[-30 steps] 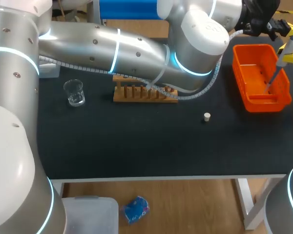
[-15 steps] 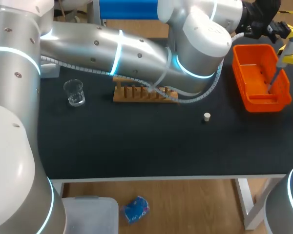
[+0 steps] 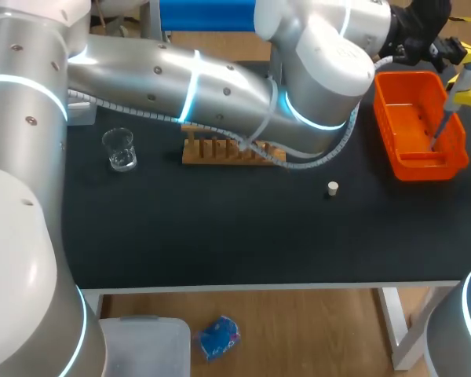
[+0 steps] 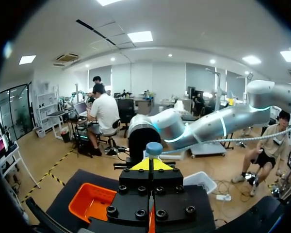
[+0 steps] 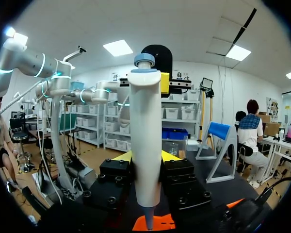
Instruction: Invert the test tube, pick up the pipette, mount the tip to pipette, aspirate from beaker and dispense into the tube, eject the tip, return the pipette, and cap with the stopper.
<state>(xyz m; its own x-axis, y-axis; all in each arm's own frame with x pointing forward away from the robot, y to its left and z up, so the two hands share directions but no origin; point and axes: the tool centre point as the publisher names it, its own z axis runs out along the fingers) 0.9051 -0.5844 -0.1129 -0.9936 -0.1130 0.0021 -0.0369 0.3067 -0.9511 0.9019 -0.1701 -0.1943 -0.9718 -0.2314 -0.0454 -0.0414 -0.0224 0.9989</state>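
While right claw (image 5: 145,158) grips pipette (image 5: 145,136) | above orange bin (image 3: 398,118) | stopper (image 3: 333,188) apart

1. The beaker (image 3: 119,149) stands on the left part of the bench (image 3: 220,236).
2. The rack (image 3: 231,151) stands to the right of the beaker, near the middle, partly under the left arm (image 3: 180,75).
3. The stopper (image 3: 333,188) lies to the right of the rack, nearer the front edge and apart from the rack.
4. The bin (image 3: 400,169) sits at the right end of the bench.
5. The pipette (image 3: 458,82) leans over the bin's right side, with its tip down inside the bin.
6. The pipette sits between the two fingers of the right pincer (image 5: 145,156), which touch it on both sides.
7. The left pincer (image 4: 153,164) is above the bin, just beside the pipette's top.
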